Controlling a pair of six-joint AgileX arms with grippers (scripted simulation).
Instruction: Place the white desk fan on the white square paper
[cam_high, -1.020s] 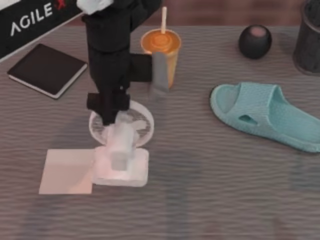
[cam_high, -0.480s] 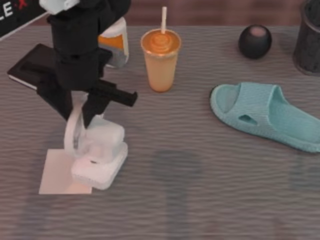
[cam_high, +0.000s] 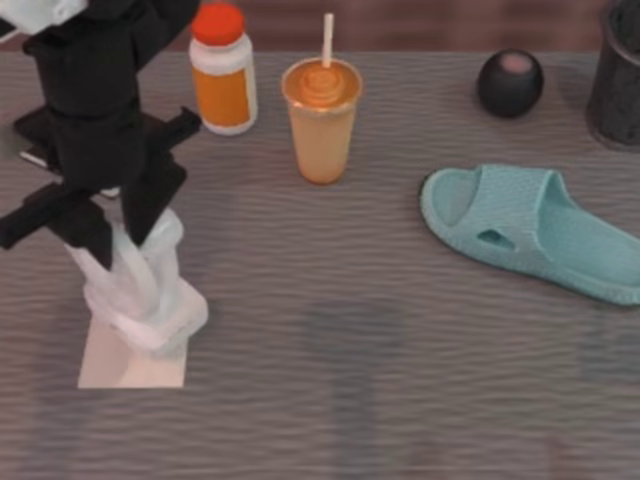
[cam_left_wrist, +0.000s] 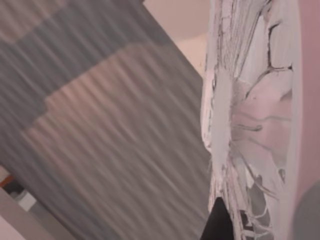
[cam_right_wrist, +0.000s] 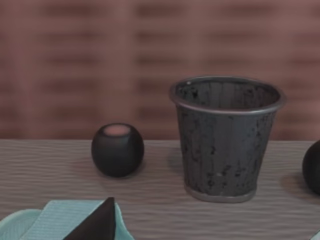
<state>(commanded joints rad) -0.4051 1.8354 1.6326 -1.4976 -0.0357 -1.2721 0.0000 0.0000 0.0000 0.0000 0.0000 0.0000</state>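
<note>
From above, the left pincer (cam_high: 120, 235) is clamped on the white desk fan (cam_high: 145, 290), which hangs tilted with its square base low over the back-right part of the white square paper (cam_high: 125, 365) at the bench's (cam_high: 400, 400) left; whether the base touches the sheet I cannot tell. The arm reaches steeply down from the back left. The fan looks light, stiff, smooth plastic, likely best held by its thick neck, since the grille seems fragile. The left wrist view shows that grille (cam_left_wrist: 250, 125) close up. The right wrist view shows a dark bucket (cam_right_wrist: 227, 137) and ball (cam_right_wrist: 117, 150); the right arm is parked out of sight.
</note>
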